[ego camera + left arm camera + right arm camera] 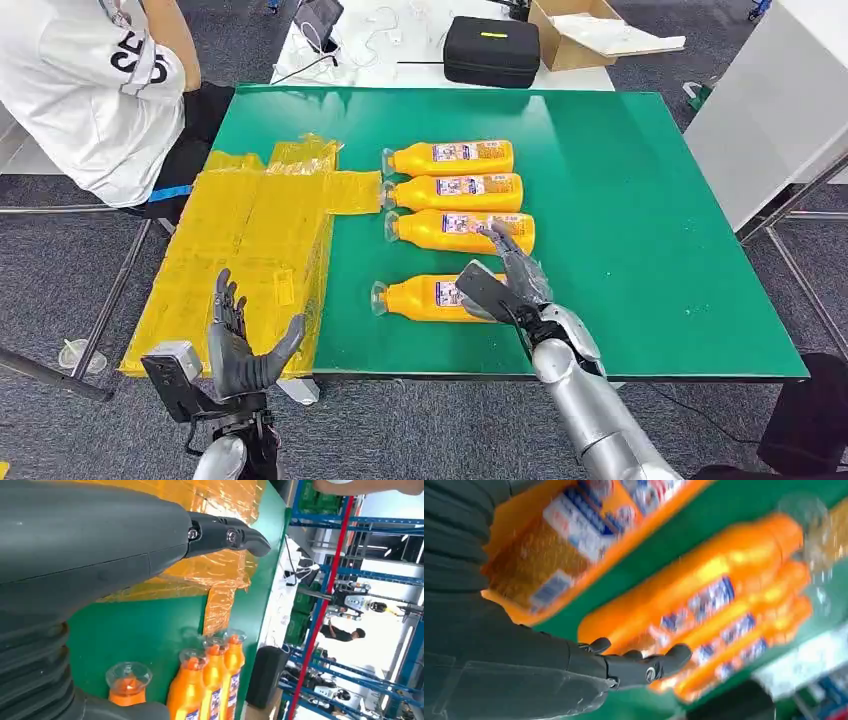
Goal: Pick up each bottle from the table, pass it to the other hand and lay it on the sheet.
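Green table, landmark for all entries below. Yellow plastic sheet: crinkled, draped over the table's left edge, nothing lying on it, so by my reckoning no bottle has been delivered yet and all four remain to be passed across. Orange bottles, four, all lying on their sides near the table's middle with clear caps toward the sheet: three in a tight row, far bottle, middle bottle, third bottle; a fourth, the near bottle, sits apart toward the front edge. Right hand: over the near bottle's base end, fingers spread and reaching above the third bottle, not closed on anything; whether it touches the near bottle I cannot tell. Left hand: raised off the table's front-left corner, palm up, fingers apart, holding nothing. Labels: white and blue panels on each bottle, print too small and blurred to read. Seated person's white shirt: dark lettering, partly hidden, unreadable.
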`<state>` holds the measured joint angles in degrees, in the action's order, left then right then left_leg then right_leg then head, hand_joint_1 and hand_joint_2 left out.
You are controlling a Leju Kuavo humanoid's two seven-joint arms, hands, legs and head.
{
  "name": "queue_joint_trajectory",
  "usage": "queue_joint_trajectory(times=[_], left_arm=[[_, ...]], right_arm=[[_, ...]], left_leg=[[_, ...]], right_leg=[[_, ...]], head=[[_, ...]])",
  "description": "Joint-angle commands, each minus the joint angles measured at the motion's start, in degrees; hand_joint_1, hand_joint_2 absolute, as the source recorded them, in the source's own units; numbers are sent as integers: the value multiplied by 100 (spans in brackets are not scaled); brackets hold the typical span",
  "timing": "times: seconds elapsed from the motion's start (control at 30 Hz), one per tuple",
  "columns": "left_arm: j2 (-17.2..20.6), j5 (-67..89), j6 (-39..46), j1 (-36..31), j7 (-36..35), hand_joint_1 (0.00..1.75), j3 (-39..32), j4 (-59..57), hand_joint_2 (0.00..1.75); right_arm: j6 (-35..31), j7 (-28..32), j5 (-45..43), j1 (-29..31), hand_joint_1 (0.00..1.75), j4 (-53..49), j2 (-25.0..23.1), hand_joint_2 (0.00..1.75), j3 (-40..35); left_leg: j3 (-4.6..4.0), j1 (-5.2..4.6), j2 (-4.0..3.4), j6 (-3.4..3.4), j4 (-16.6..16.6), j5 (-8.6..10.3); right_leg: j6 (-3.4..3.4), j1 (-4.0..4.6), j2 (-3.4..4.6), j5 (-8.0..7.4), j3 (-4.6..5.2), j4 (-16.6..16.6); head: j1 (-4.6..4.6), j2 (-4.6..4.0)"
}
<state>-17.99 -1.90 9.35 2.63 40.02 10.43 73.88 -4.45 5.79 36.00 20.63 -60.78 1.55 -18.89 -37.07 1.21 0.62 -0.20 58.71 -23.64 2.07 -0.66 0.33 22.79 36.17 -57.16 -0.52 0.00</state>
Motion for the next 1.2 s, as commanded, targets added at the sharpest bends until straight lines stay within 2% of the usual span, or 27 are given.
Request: queue_joint_trajectory(times=[0.03, 0.47, 0.5, 0.53, 0.57, 0.7, 0.73, 0.77, 0.87, 0.97, 1.0, 1.07, 1.2], left_arm=[[87, 27, -55, -276, -15, 0, -183, -493, 175], [79, 33, -71, -276, -15, 0, -184, -502, 175], [79, 33, -71, -276, -15, 0, -184, -502, 175], [79, 33, -71, -276, -15, 0, -184, -502, 175], [79, 33, -71, -276, -15, 0, -184, -502, 175], [81, 33, -73, -276, -15, 0, -183, -501, 175], [82, 33, -75, -277, -14, 0, -183, -499, 175], [85, 31, -77, -282, -10, 0, -189, -503, 175], [95, 28, -94, -300, -3, 0, -207, -538, 175], [94, 25, -120, -331, -3, 0, -223, -636, 175], [88, 24, -121, -339, -6, 0, -226, -659, 175], [85, 46, -106, -364, -8, 0, -207, -699, 175], [67, 90, -74, -418, -5, 0, -174, -790, 175]], right_arm=[[323, 186, -279, 509, 0, 998, 277, 175, -741], [359, 244, -430, 559, 0, 877, 325, 175, -883], [359, 244, -430, 559, 0, 877, 325, 175, -883], [359, 244, -430, 559, 0, 877, 325, 175, -883], [359, 244, -430, 559, 0, 877, 325, 175, -883], [362, 243, -450, 557, 0, 883, 333, 175, -886], [364, 243, -450, 565, 0, 884, 333, 175, -898], [404, 234, -453, 620, 0, 932, 364, 175, -970], [528, 110, -454, 760, 0, 1040, 545, 175, -1199], [743, -29, -396, 915, 0, 1222, 731, 175, -1431], [803, -92, -318, 974, 0, 1298, 784, 175, -1570], [942, -143, -264, 1070, 0, 1429, 819, 175, -1734], [1164, -150, -258, 1317, 0, 1731, 891, 175, -2031]], left_leg=[[34, -4, -11, 8, -8, -8], [15, -3, -5, 4, -4, -3], [49, -7, -14, 11, -8, -14], [24, -5, -8, 7, -5, -6], [40, -7, -10, 9, -7, -10], [15, -2, -6, 4, -4, -3], [48, -6, -13, 10, -8, -13], [23, -4, -6, 6, -5, -5], [18, -6, -7, 6, -5, -3], [19, -4, -4, 6, -4, -3], [50, -8, -10, 13, -8, -11], [20, -4, -2, 6, -6, -1], [27, -6, -4, 8, -5, -3]], right_leg=[[-6, -1, 3, 5, -31, 8], [-4, -1, 0, 3, -13, 3], [-10, -2, 2, 12, -45, 6], [-5, -2, 1, 5, -21, 4], [-8, -2, 0, 10, -37, 5], [-4, 0, 0, 3, -14, 3], [-10, -1, 2, 11, -45, 7], [-5, -1, -1, 5, -21, 4], [-4, -3, 1, 3, -15, 3], [-4, -2, -2, 3, -18, 3], [-9, -2, -2, 10, -48, 8], [-4, -2, -4, 2, -19, 6], [-5, -3, -3, 4, -26, 5]], head=[[2, 0], [0, 2], [0, 0], [2, 0], [2, 2], [2, 0], [0, 0], [2, 0], [2, 0], [2, 0], [2, 2], [2, 2], [2, 0]])
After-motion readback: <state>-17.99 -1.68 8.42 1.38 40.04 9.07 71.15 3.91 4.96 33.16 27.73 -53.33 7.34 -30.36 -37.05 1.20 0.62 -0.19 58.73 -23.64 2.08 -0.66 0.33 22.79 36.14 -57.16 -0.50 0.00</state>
